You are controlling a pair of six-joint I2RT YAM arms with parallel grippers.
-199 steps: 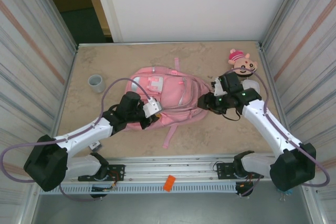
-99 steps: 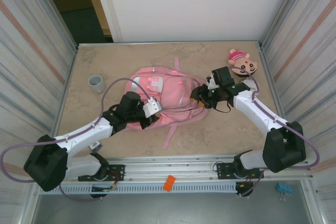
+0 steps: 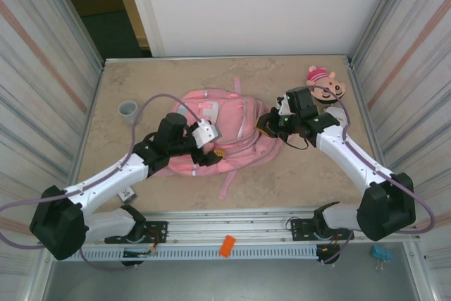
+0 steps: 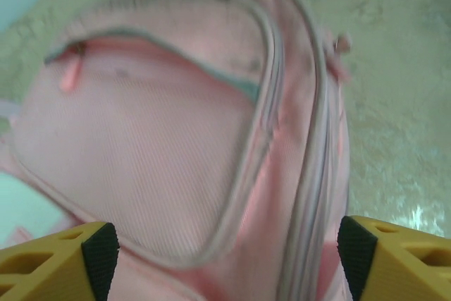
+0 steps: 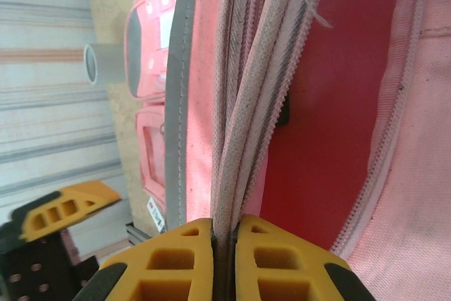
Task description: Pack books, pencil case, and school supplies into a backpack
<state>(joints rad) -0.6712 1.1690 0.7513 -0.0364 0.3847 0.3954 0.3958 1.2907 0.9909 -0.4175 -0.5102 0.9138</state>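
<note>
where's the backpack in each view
Top: backpack just left of centre.
Left wrist: backpack across the centre, front pocket up close.
Right wrist: backpack edge-on, centre to right.
Shared landmark: its pale zip strip, pinched by the right gripper.

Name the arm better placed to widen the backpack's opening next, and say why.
Right. The right pincer is shut on the backpack's pale zip strip, so it could probably lift that edge. The left pincer hangs open above the front pocket, gripping nothing.
</note>
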